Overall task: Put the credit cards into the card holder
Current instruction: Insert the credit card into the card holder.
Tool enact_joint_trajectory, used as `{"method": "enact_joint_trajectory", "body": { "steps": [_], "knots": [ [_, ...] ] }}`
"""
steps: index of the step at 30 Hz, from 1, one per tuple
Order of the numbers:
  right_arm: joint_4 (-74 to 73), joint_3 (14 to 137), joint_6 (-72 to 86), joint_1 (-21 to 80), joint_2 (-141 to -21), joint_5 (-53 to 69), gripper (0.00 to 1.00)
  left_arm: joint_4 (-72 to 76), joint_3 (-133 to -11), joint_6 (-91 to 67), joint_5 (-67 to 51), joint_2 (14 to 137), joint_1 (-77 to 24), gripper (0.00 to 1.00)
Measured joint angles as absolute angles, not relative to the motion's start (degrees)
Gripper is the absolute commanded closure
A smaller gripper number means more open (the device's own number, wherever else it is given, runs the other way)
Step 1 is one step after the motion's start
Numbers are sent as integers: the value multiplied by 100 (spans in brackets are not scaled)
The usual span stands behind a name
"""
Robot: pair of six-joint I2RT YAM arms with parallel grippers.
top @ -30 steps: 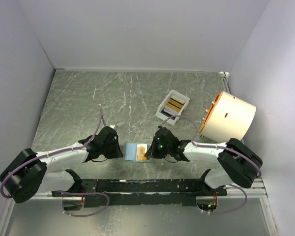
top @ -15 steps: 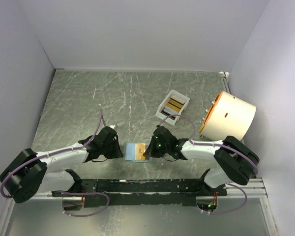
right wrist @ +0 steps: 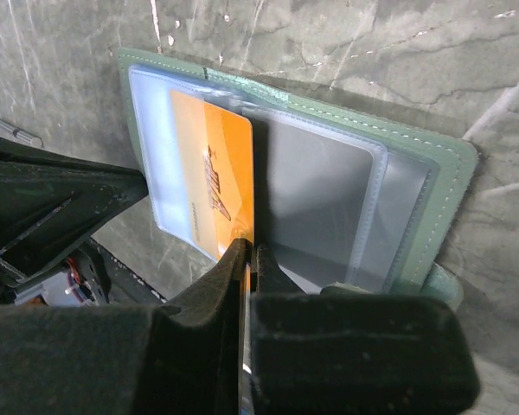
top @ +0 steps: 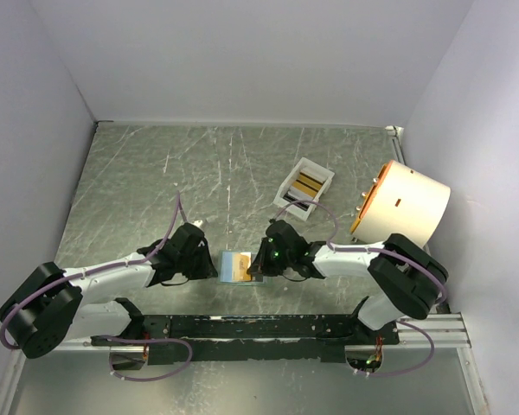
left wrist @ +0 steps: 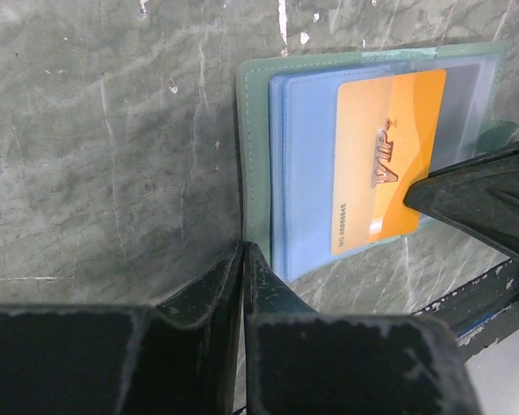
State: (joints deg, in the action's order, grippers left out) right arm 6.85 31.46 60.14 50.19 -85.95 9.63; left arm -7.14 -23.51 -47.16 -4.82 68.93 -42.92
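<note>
The card holder [top: 234,266] lay open on the desk [top: 156,181], close to the arm bases and between the two arms, its pale blue inside facing up. The left pincer [left wrist: 243,256] was pressed together, its tips on the green edge of the holder. It looked to be pinning the holder flat, though I could not tell whether it gripped the cover. The right pincer [right wrist: 246,251] was pinching the trailing edge of an orange VIP card [right wrist: 214,169]. That card sat partly under a clear sleeve [right wrist: 320,199], with a good part of it not yet covered.

So the step in hand was, I judged, feeding this card into its pocket. The next move called for a flat, straight push along the sleeve while the holder was held down, then letting go. More cards [top: 309,183] waited in the white tray [top: 287,195] farther back, well apart from the holder.
</note>
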Motion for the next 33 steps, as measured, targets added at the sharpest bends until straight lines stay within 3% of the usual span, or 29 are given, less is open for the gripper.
{"method": "enact_joint_trajectory", "body": {
  "steps": [4, 11, 18, 27, 33],
  "knots": [
    [683, 3199, 5992, 5054, -8641, 967, 97, -709, -2346, -4718, -548, 6890, -4292, 85],
    [552, 3341, 5931, 5087, -8705, 976, 70, -701, -2331, -4724, -652, 6890, -4292, 85],
    [158, 3483, 5813, 5118, -8549, 797, 54, -676, -2331, -4744, -733, 6890, -4292, 85],
    [-25, 3568, 5725, 5122, -8501, 731, 53, -642, -2331, -4757, -797, 6934, -4292, 85],
    [21, 3647, 5618, 5137, -8611, 797, 58, -609, -2320, -4766, -816, 6936, -4292, 85]
  ]
}}
